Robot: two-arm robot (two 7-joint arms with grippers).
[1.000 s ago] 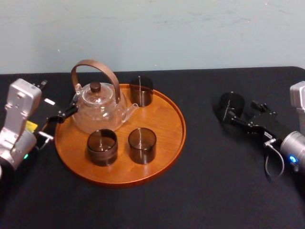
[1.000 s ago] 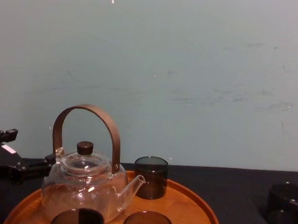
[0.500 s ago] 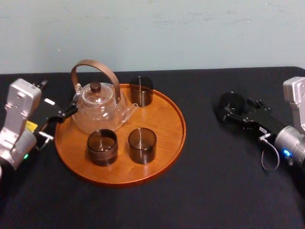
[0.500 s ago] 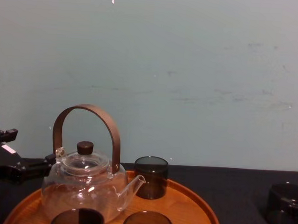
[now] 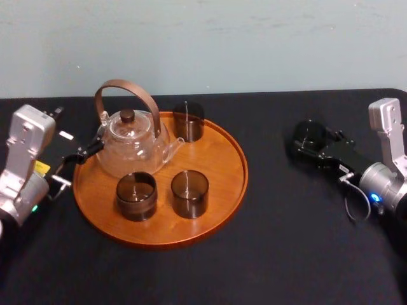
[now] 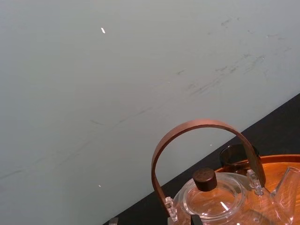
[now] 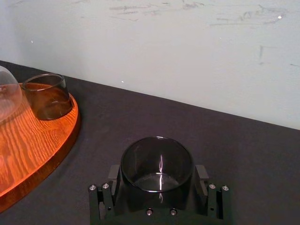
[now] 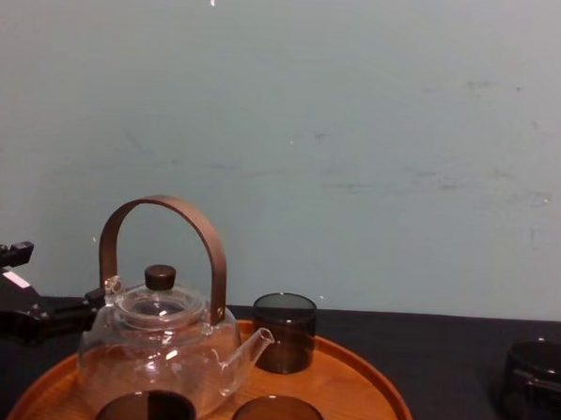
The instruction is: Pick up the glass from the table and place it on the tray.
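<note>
Four dark glasses are in view: three stand on the tray, and the glass of the task stands upright on the table, well apart from the tray, to its right.

1. Surface: the table is flat matte black and spans the full width of the head view.
2. Room: a pale blue-green wall with faint scuff marks rises directly behind the far edge of the table.
3. Tray: round, orange-brown wood with a low rim, left of centre. It carries a clear glass teapot with a brown arched handle at its far left, one glass just right of the teapot at the far side, and two glasses side by side at the near side.
4. Right arm: it enters from the right edge and reaches left and slightly far, low over the table. The right gripper is level, with the glass between its fingers. The jaws are released, one on each side of the glass wall and close to it.
5. Left arm: it is parked at the left edge. The left gripper points at the teapot, just beside the tray's left rim. It is released.
</note>
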